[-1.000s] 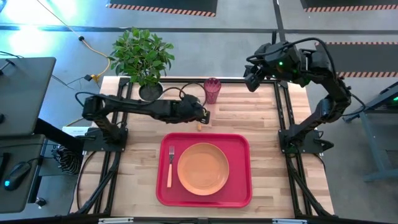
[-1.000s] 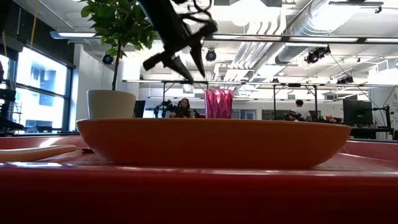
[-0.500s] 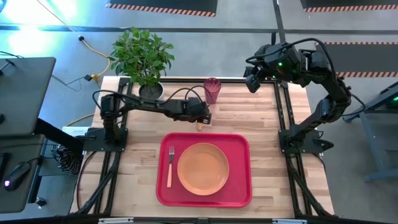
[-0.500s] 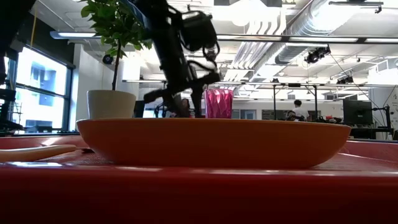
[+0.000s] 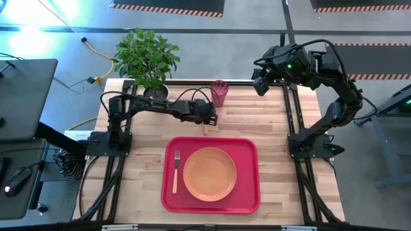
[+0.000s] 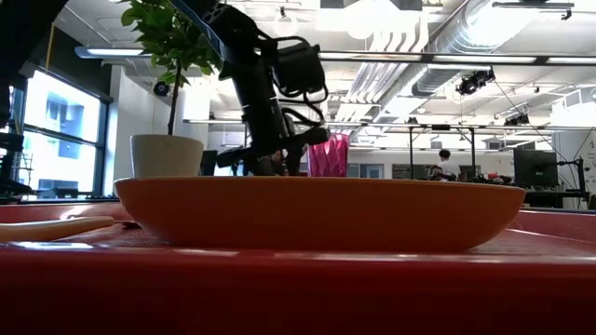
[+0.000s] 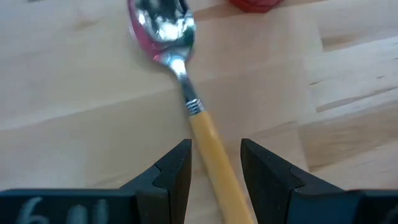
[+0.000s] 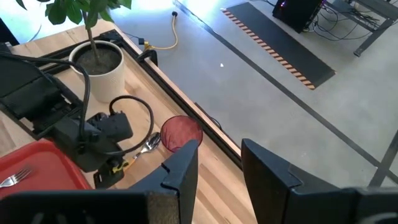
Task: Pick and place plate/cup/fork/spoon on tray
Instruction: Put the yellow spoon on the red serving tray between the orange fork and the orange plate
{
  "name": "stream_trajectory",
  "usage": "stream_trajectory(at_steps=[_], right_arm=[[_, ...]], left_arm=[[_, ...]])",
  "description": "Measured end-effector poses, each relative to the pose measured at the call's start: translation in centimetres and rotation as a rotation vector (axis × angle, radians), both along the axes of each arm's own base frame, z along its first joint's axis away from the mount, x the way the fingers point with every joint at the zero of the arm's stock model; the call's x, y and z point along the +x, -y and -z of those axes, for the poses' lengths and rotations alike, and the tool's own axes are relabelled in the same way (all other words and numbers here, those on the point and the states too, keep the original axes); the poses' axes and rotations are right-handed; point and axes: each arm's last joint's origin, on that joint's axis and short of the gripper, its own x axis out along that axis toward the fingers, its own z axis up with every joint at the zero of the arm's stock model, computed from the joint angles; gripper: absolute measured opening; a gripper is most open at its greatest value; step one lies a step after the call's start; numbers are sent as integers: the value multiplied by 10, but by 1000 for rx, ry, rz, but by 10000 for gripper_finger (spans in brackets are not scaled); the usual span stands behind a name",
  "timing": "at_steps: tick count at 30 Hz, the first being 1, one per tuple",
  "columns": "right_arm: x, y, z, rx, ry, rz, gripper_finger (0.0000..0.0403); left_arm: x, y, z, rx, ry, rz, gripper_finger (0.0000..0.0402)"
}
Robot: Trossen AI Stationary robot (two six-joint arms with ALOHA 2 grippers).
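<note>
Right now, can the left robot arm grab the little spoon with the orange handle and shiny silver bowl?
Probably yes. The left gripper is open, its fingers either side of the spoon handle on the bare wooden table, with nothing between them.

Grey concrete floor with hazard-striped mats, tall windows, exposed ceiling ducts, strip lights

In the high view the left gripper covered most of the spoon. In the left wrist view the spoon's handle end and the cup were cut off. In the low view the plate hid the gripper's fingertips.
</note>
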Motion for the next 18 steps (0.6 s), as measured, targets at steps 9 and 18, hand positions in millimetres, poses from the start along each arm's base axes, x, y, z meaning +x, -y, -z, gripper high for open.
stream_trajectory(at_steps=[9,18], right_arm=[[0,0,0,0,0,0,114],[0,0,0,-6,-1,7,114]], left_arm=[[3,-6,14,-45,-2,7,126],[3,-13,17,-43,-3,7,126]])
